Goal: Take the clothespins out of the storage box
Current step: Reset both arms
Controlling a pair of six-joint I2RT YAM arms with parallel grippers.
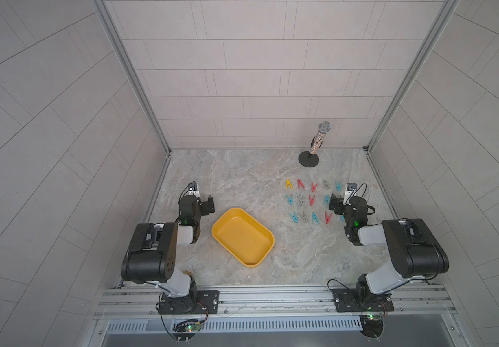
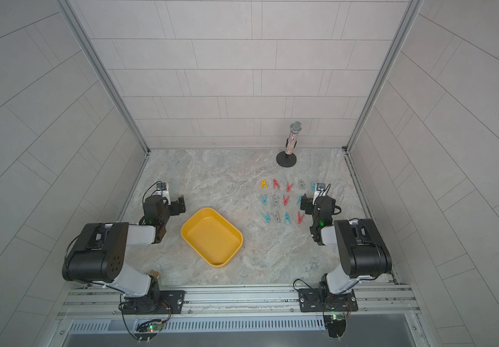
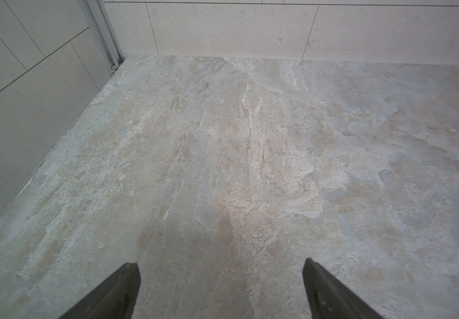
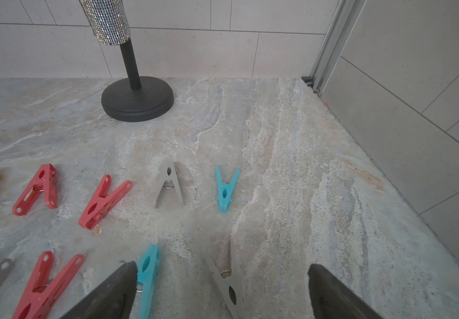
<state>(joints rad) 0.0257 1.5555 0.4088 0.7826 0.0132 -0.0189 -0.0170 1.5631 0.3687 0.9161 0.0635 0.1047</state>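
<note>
**Bimanual cell, near to far.** The front rail (image 1: pixel 272 296) carries both arm bases.

- **Storage box** (image 1: pixel 222 226): yellow tray set askew on the stone-look table (image 1: pixel 242 180), betw. the arms and closer to the L one. Its floor shows bare yellow.
- **L gripper** (image 1: pixel 203 200): jaws spread wide w/ nothing betw. them, just beyond the box's far L corner. The wrist view shows only bare stone under it.
- **R gripper** (image 1: pixel 339 202): jaws spread wide, gripping nothing, over the R end of the peg grid. In its wrist view a grey peg (image 4: pixel 228 279) lies on the table betw. the jaws, and a teal peg (image 4: pixel 147 272) sits partly behind one jaw. Contact w/ the table cannot be told.
- **Clothespins** (image 1: pixel 311 199): those in view lie flat on the table, outside the box, to its R and farther back, in three rows. The far row reads yellow, red, red, grey, teal.
- **Microphone** (image 1: pixel 320 136): glittery, upright on a black round stand, beyond the far row and near the back wall.
</note>
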